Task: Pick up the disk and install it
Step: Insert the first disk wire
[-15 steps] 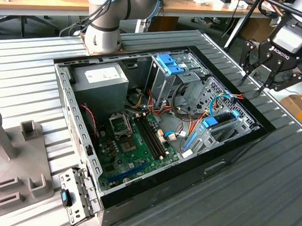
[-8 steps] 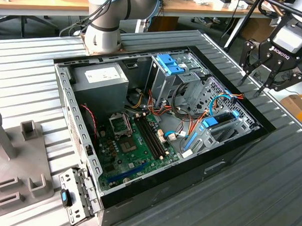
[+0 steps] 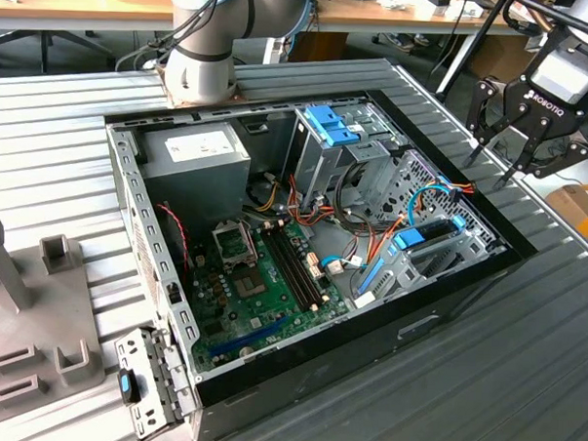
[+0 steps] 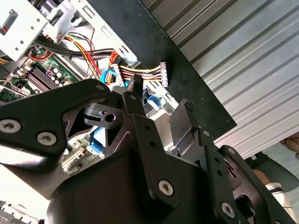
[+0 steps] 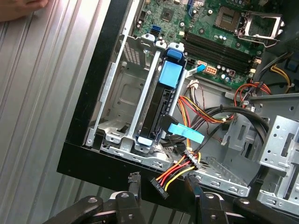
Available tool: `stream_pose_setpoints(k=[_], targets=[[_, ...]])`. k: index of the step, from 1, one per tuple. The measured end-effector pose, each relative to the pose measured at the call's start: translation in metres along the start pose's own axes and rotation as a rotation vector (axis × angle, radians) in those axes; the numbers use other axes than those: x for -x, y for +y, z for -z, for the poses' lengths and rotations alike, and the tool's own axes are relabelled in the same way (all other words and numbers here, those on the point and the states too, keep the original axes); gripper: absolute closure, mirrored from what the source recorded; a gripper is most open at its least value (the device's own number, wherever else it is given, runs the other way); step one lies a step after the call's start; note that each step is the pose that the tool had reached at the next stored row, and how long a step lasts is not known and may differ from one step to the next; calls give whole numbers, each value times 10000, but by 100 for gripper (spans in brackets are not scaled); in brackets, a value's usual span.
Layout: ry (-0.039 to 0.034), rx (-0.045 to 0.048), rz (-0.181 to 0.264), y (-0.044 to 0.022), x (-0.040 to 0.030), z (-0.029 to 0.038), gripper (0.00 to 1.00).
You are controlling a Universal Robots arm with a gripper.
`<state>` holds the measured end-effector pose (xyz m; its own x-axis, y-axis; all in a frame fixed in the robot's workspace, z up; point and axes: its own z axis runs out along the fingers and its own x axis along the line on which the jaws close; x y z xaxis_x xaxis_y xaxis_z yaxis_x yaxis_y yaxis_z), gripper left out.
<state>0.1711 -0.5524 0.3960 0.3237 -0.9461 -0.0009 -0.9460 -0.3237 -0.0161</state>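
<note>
Much of the flat black rectangular disk edged with bright blue plastic rails (image 5: 156,109) is sitting hidden. It is standing on edge inside the grey sheet-metal drive bay (image 5: 117,93) at a corner of the open black computer case (image 3: 437,305). In the first wrist view only its narrow edge, a blue label and the blue end tabs are showing. In the exterior view the disk (image 3: 432,229) is appearing as a dark strip between blue ends.

The black two-finger gripper (image 3: 494,163) is hovering beyond the case's rim on the exterior view's right, apart from the disk. Its jaws are partly open and holding nothing. In the first wrist view the gripper (image 5: 164,183) is being cut off by the frame edge, with a black power connector on red, yellow and black wires (image 5: 158,185) lying beyond the gap. In the second wrist view the gripper's own dark links are covering most of the case.

A tangle of coloured cables (image 5: 208,116) is running just beside the bay, with the green motherboard (image 5: 219,42) beyond it. Everything is resting on a ribbed grey metal table (image 3: 521,387).
</note>
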Motion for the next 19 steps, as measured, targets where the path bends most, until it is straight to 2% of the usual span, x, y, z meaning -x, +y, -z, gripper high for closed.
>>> stream_pose_setpoints(k=[6,19], targets=[[0,0,66,-7,-3,-62,50],[-6,-1,121,-7,-3,-71,50]])
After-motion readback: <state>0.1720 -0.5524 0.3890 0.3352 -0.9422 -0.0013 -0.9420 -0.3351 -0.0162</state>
